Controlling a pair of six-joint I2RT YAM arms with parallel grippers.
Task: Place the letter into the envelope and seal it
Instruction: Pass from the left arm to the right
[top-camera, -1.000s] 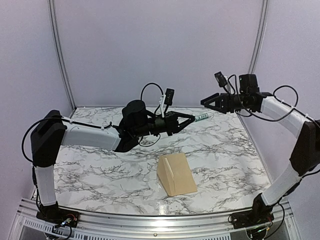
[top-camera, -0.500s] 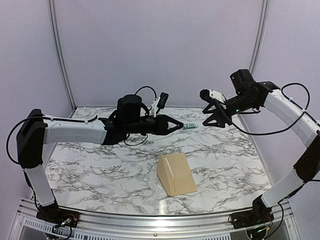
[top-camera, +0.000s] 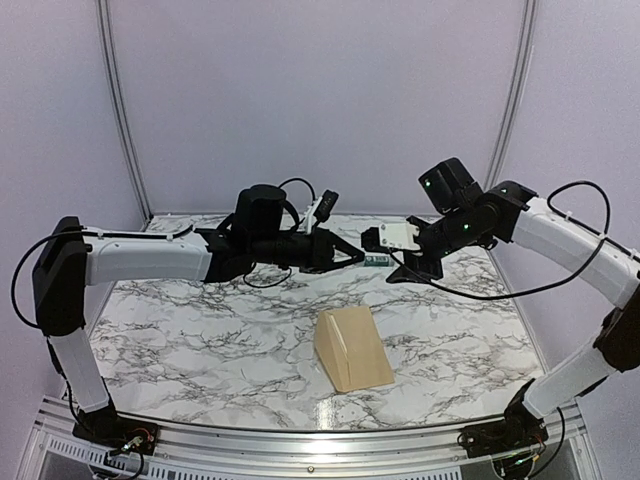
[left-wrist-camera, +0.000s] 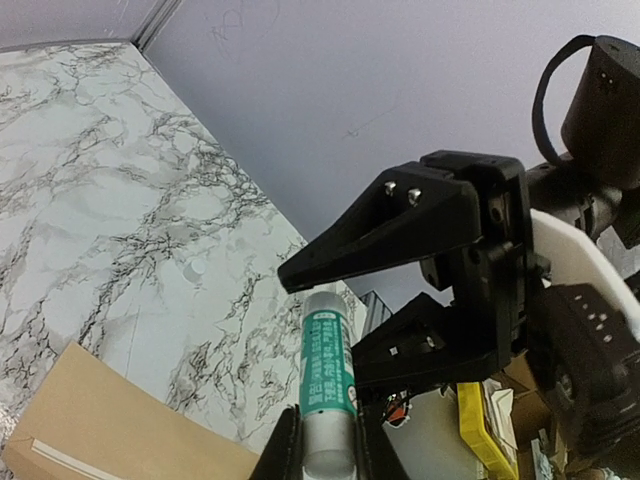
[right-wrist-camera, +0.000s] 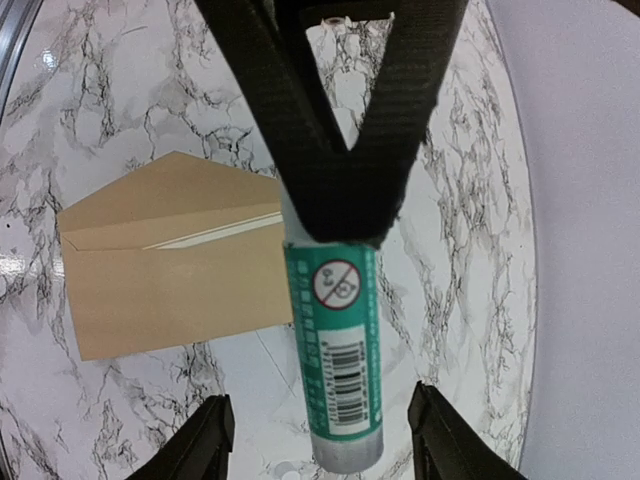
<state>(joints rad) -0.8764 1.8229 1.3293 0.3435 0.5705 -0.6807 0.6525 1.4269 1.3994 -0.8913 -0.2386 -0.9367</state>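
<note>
Left hand (left-wrist-camera: 325, 440) gripping a green glue stick (right-wrist-camera: 333, 340), right hand (top-camera: 392, 268) open around its free end, both above and beyond the envelope (top-camera: 352, 348), flat on the table (top-camera: 200, 340).

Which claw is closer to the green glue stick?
Left. The left claw grips one end of the glue stick; the right claw, open, flanks its other end without touching.

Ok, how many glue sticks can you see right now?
1. The glue stick is held in the air by the left gripper, with its free end between the open fingers of the right gripper. No other glue stick shows in any view.
</note>
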